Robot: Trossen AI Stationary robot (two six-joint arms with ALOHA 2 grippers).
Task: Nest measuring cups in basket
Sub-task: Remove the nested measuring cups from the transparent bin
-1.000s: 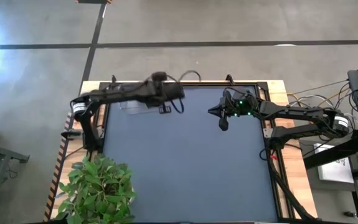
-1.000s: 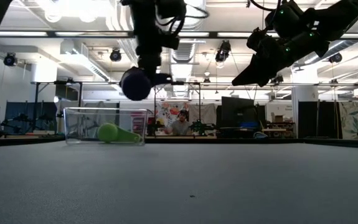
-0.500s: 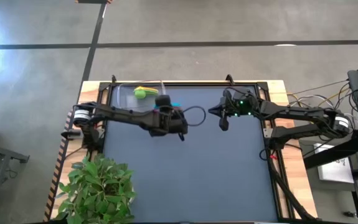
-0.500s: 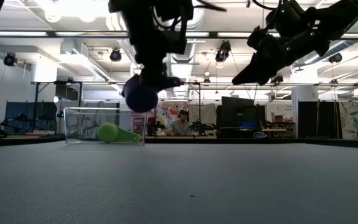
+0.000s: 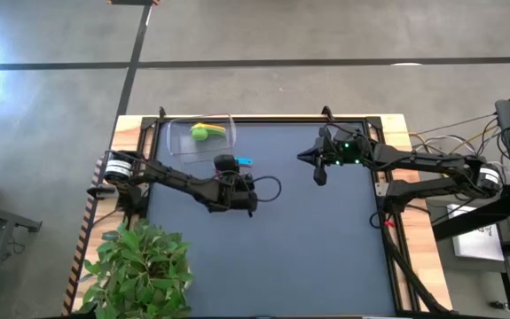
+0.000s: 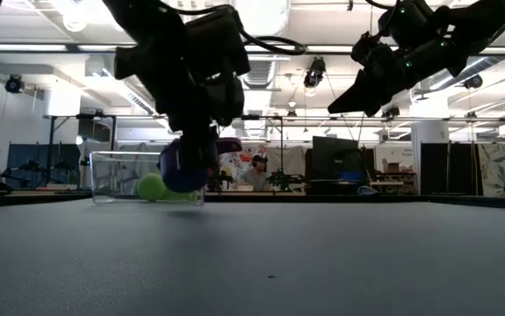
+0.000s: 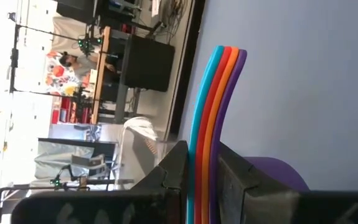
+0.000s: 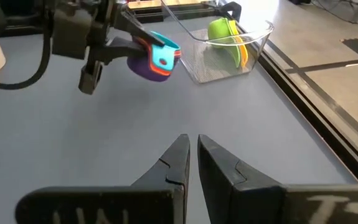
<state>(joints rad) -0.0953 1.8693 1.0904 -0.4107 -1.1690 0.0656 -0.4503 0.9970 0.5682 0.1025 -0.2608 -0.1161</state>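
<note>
We find the left hand out over the middle-left of the dark blue-grey desk, clear of the surface, its two dark fingers clamped on the flat handles of a nested stack of small round plastic measuring cups. In the left wrist view the handles sit edge to edge between the fingers, showing teal, red, orange and purple in that order, with the purple bowl bulging just beyond; whether a further cup is tucked inside the stack we cannot tell. In the low view the stack hangs below the left hand, above the desk and not touching it, in front of the basket. The clear plastic rectangular basket with rounded corners stands at the far left corner of the desk, close to the left hand. Inside it lie a green plastic measuring cup and, right against it, a yellow plastic measuring cup of which only an edge shows. The right hand hangs high above the far right part of the desk, fingers together and holding nothing. A leafy green potted plant sits at the near left corner of the desk. A person is seated in the room beyond the desk.
</note>
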